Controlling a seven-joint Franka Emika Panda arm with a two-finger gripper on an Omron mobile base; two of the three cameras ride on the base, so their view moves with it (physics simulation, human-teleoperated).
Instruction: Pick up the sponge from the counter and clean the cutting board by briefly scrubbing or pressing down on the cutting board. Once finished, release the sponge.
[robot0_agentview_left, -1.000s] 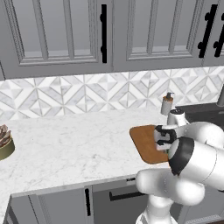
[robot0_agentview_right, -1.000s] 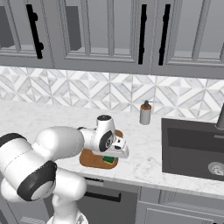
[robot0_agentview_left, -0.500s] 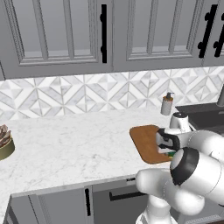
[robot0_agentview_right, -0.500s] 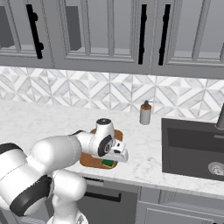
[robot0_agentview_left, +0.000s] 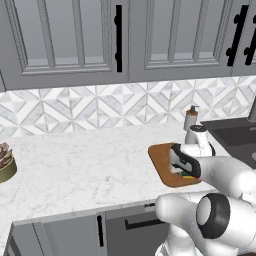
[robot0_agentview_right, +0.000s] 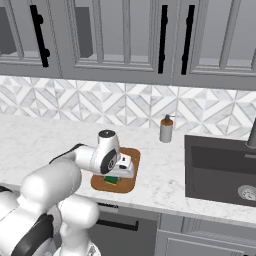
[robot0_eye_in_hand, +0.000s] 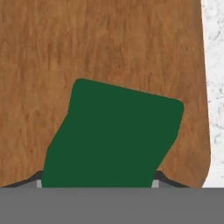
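fingers (robot0_eye_in_hand: 156, 178) clamped on small dark green, yellow-backed sponge (robot0_eye_in_hand: 113, 135) over flat brown wooden cutting board (robot0_eye_in_hand: 109, 48); best pressed down flat, scrubbed briefly within board edges, then released.

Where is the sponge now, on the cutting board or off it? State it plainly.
On it. The hand view shows the sponge over the cutting board, held in the shut gripper; actual contact cannot be told.

A rendered home kitchen: grey cabinets (robot0_agentview_left: 75, 40) are hanging over a tiled backsplash (robot0_agentview_left: 90, 107), a marble worktop (robot0_agentview_left: 85, 160) is running along to a dark sink (robot0_agentview_right: 220, 170), and a soap bottle (robot0_agentview_right: 166, 130) is standing beside it.
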